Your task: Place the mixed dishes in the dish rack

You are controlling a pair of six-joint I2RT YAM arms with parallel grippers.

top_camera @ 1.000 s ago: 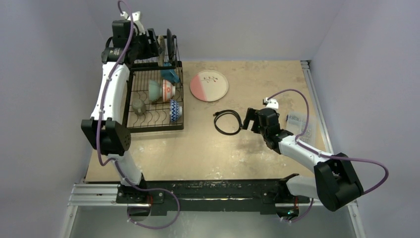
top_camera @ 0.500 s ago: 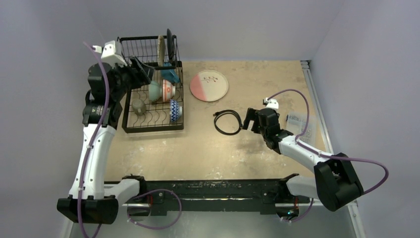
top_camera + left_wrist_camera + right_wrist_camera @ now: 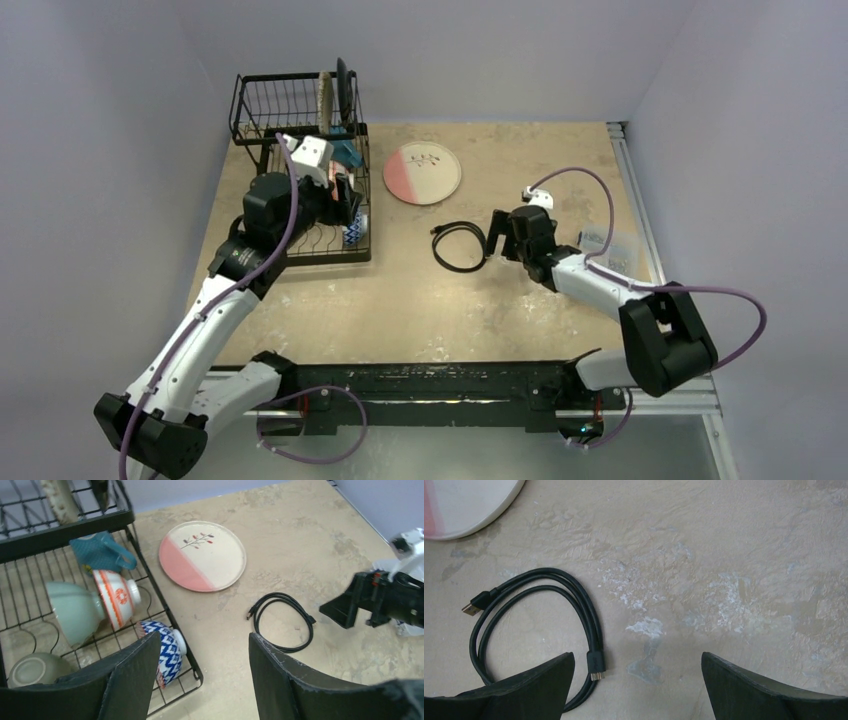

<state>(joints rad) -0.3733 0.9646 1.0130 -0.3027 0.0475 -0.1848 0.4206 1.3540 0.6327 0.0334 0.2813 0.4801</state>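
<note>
- The rack (image 3: pixel 286 77) stands at the far left corner of the table (image 3: pixel 520 310).
- Its raised basket holds two plates on edge: a speckled plate (image 3: pixel 323 100) and, just to its right, a black plate (image 3: pixel 342 88).
- On the lower tray, the mug (image 3: pixel 100 552) lies at the far side.
- Near of the mug, the mint bowl (image 3: pixel 70 610) and the red bowl (image 3: pixel 117 597) sit on edge, touching.
- A blue-patterned bowl (image 3: pixel 162 652) rests at the tray's near right corner. The grey cup (image 3: pixel 35 667) sits to its left.
- The pink-and-white plate (image 3: pixel 422 172) lies flat on the table, just right of the rack and apart from it.
- A coiled cable (image 3: pixel 595 660) lies near of this plate. A clear box (image 3: pixel 612 246) lies at the right edge of the table.
- The left gripper (image 3: pixel 202 640) hangs over the tray's near right corner. Its fingers stand apart with nothing between them.
- The right gripper (image 3: pixel 638 657) hovers low over the table, just right of the cable. Its fingers are spread wide and hold nothing.
</note>
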